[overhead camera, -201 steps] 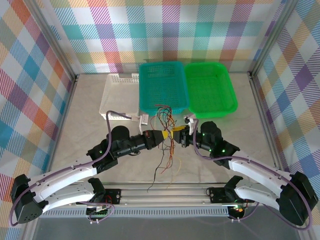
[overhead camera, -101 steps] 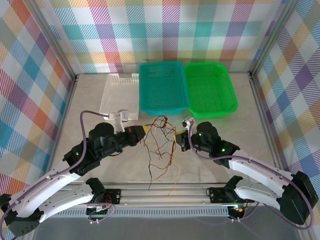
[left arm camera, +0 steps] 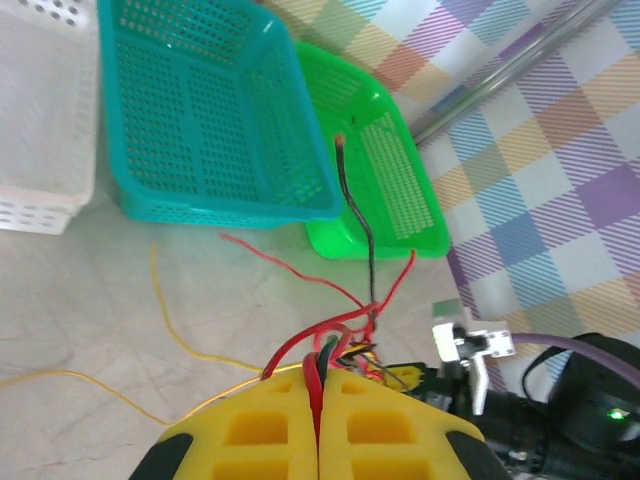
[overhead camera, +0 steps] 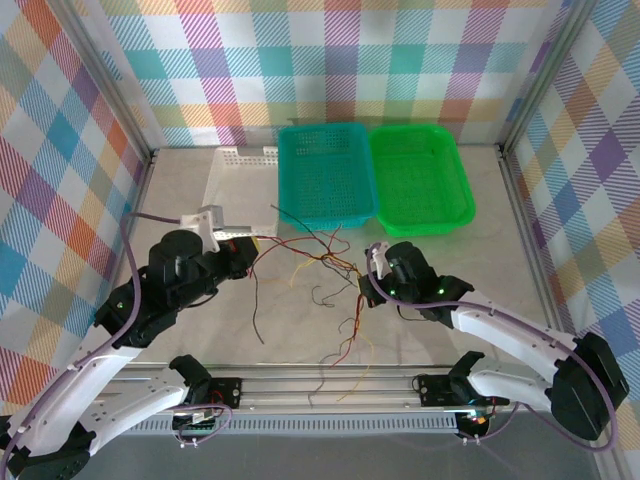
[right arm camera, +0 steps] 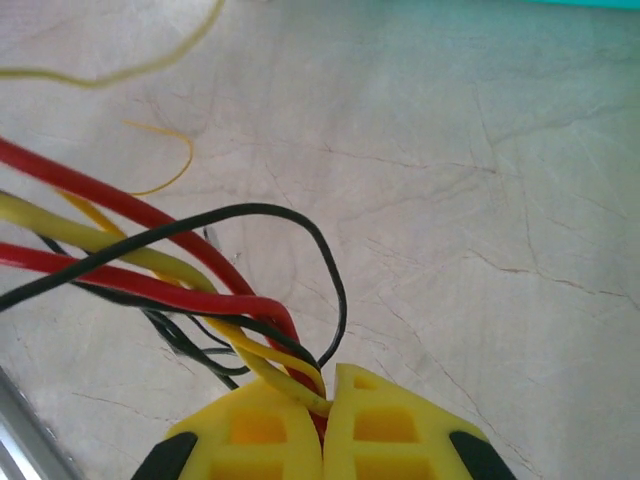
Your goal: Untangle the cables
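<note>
The cables [overhead camera: 310, 258] are thin red, yellow, orange and black wires drawn out in a loose line between my two grippers, knotted near the right one. High on the left, my left gripper [overhead camera: 252, 250] is shut on them; its wrist view has the yellow fingers [left arm camera: 250, 430] pressed together on a red and a dark wire [left arm camera: 322, 362]. My right gripper [overhead camera: 361, 290] is shut on the other end. There, red, yellow and black strands [right arm camera: 240, 300] run into the closed jaws of the right gripper [right arm camera: 325, 392]. Loose ends [overhead camera: 340, 355] trail toward the near edge.
Three baskets stand at the back: white [overhead camera: 232, 165], teal [overhead camera: 325, 175] and green [overhead camera: 420, 180]. A metal rail [overhead camera: 330, 395] runs along the near edge. Plaid walls close in the table on three sides. A stray yellow wire [left arm camera: 160, 305] lies on the tabletop.
My left arm has pulled back to the left with its wires, drawing the bundle out into a line. The right gripper has closed on the strands and shifted slightly nearer.
</note>
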`<act>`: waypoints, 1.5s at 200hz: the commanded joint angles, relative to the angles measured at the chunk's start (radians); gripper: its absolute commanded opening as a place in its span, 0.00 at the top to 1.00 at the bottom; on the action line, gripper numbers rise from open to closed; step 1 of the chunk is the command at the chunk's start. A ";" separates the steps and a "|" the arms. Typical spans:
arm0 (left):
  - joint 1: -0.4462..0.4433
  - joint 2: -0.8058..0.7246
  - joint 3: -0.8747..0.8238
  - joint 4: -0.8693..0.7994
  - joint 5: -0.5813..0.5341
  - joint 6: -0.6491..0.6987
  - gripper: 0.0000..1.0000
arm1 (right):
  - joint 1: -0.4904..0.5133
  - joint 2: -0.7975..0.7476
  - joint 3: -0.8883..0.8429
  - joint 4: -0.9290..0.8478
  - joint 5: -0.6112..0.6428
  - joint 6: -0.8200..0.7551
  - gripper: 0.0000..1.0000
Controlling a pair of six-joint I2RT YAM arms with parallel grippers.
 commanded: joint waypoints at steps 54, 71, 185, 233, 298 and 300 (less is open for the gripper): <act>0.032 -0.030 0.223 -0.085 -0.205 0.203 1.00 | -0.334 -0.070 -0.067 -0.211 0.064 0.173 1.00; 0.032 -0.024 0.259 -0.110 -0.243 0.237 1.00 | -0.382 -0.101 -0.068 -0.233 0.076 0.197 1.00; 0.032 -0.004 0.380 -0.207 -0.438 0.393 1.00 | -0.601 -0.348 -0.095 -0.342 0.173 0.313 1.00; 0.032 0.001 0.347 -0.170 -0.345 0.391 1.00 | -0.614 -0.378 -0.096 -0.259 0.050 0.334 1.00; 0.032 0.005 0.279 -0.072 -0.121 0.428 1.00 | -0.557 -0.586 -0.129 0.019 -0.097 0.328 1.00; 0.032 0.005 0.275 -0.068 -0.117 0.429 1.00 | -0.553 -0.583 -0.129 0.024 -0.097 0.329 1.00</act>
